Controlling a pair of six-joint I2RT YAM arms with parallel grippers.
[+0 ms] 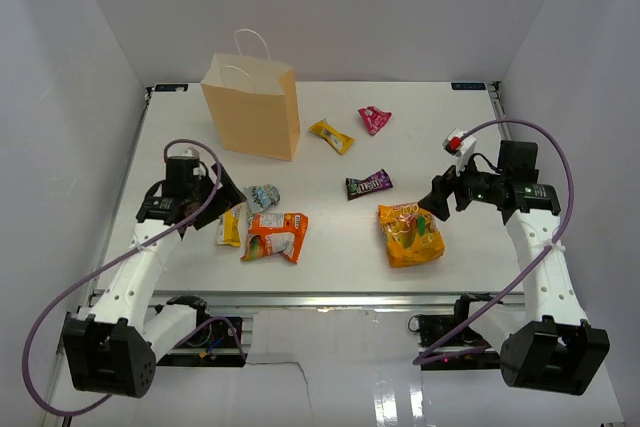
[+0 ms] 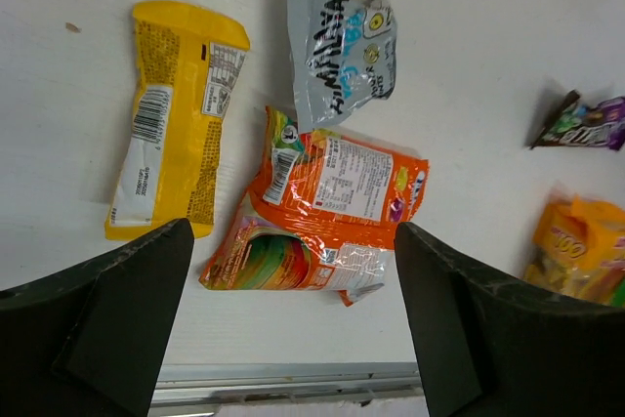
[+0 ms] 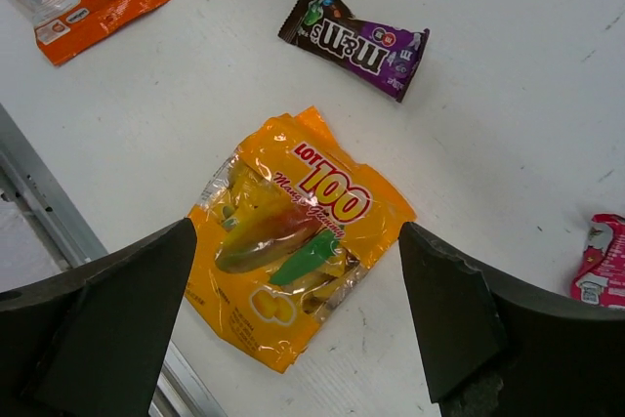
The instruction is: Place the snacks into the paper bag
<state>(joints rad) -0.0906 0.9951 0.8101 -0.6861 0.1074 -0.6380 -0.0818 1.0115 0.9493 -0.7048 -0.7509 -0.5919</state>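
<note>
The tan paper bag (image 1: 253,105) stands upright at the back left. Several snacks lie flat on the table: an orange-yellow gummy bag (image 1: 410,235) (image 3: 293,231), an orange-white pouch (image 1: 275,236) (image 2: 322,212), a yellow packet (image 1: 231,226) (image 2: 176,119), a silver-blue packet (image 1: 263,195) (image 2: 340,46), a dark purple packet (image 1: 368,184) (image 3: 356,36), a small yellow wrapper (image 1: 331,135) and a magenta packet (image 1: 374,119). My left gripper (image 1: 232,201) (image 2: 293,319) is open above the yellow packet. My right gripper (image 1: 437,197) (image 3: 298,310) is open above the gummy bag. Both are empty.
The white table (image 1: 330,277) ends in a metal rail at its front edge (image 2: 293,373). White walls close in the left, right and back sides. Purple cables loop beside each arm.
</note>
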